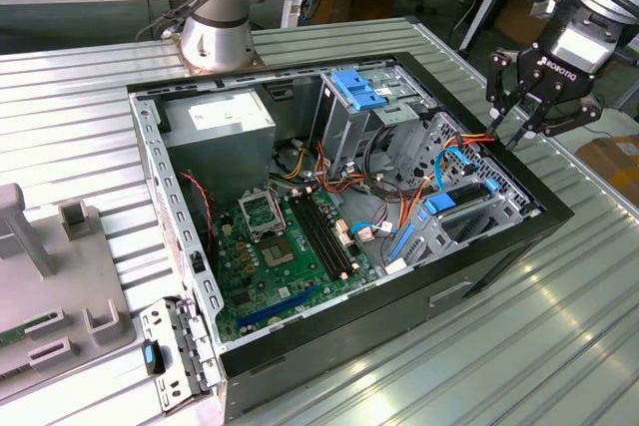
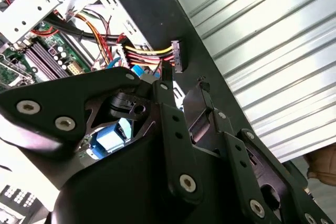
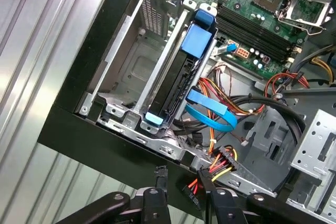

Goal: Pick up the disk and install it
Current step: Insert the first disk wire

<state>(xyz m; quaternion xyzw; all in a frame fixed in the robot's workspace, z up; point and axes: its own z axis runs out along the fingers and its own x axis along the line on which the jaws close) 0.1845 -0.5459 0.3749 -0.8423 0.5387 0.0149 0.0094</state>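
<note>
Gripper (image 1: 521,125) hangs over the computer case (image 1: 379,321) rim at the drive-cage end. Its fingers (image 3: 160,174) are part open with a power connector between their tips. Just inside that rim a loose power connector (image 3: 224,157) trails red and yellow wires. Deeper inside the case, the disk (image 3: 176,82) stands on edge in the cage, blue bracket around it. My read: the install step is at or near its end. Any further move calls for staying clear of those wires.
</note>
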